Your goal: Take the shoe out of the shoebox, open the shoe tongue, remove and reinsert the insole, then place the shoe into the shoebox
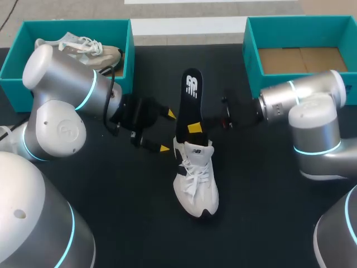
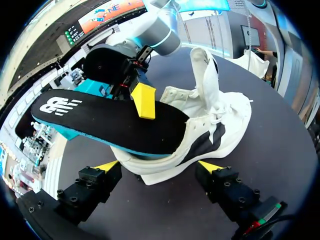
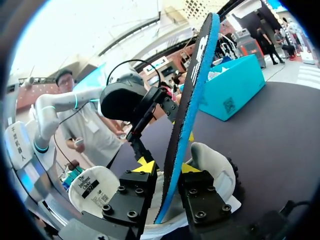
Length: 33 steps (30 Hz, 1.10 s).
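Two teal boxes sit beyond the white shoe [image 1: 195, 178]: the left box [image 1: 17, 56] and the right box [image 1: 252, 56]. There are two shoes, a second shoe [image 1: 89, 50] lying in the left box. One black insole [image 1: 191, 100] juts from the white shoe's opening, gripped by the right pincer [image 3: 165, 167]. The left pincer [image 1: 167, 132] gapes beside its heel. The surface [image 1: 111, 212] is black.

There are two teal shoeboxes, the left shoebox [image 1: 15, 49] and the right shoebox [image 1: 252, 53], two shoes, a white shoe [image 1: 195, 181] outside them and a pale shoe [image 1: 89, 49] in the left shoebox, one black insole [image 1: 191, 100], and two grippers, the left gripper [image 1: 167, 132] and the right gripper [image 3: 166, 169].
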Each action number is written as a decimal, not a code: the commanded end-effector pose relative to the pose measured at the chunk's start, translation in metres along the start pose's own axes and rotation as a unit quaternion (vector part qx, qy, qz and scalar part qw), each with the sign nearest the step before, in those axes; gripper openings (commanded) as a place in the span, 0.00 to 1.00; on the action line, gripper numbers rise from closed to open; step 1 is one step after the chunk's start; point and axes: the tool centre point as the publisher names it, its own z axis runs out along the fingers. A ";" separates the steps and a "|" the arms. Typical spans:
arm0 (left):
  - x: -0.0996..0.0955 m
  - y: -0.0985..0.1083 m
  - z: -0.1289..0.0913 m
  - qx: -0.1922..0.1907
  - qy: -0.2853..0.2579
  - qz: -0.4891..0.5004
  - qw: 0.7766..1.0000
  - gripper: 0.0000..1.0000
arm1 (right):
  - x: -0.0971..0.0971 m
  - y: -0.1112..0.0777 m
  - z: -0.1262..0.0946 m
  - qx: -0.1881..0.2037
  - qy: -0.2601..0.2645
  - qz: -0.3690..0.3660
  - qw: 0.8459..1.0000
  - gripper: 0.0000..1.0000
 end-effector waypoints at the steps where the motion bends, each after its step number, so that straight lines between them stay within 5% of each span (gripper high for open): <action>1: 0.000 -0.001 0.001 -0.002 0.000 0.000 1.000 1.00 | -0.005 0.004 0.002 0.009 0.004 0.001 1.000 0.24; 4: 0.000 -0.001 0.001 -0.002 0.000 0.000 1.000 1.00 | -0.006 0.004 0.002 0.011 0.005 0.001 1.000 0.20; 6: 0.000 -0.001 0.001 -0.002 0.000 0.000 1.000 1.00 | -0.005 0.004 0.002 0.013 0.006 0.001 1.000 0.00; 18: 0.000 -0.001 0.001 -0.002 0.000 0.000 1.000 1.00 | 0.001 -0.007 0.004 0.040 0.023 0.015 0.999 0.00; 33: 0.000 -0.001 0.001 -0.002 0.000 0.000 1.000 1.00 | 0.012 -0.044 0.018 0.056 0.038 0.061 0.996 0.00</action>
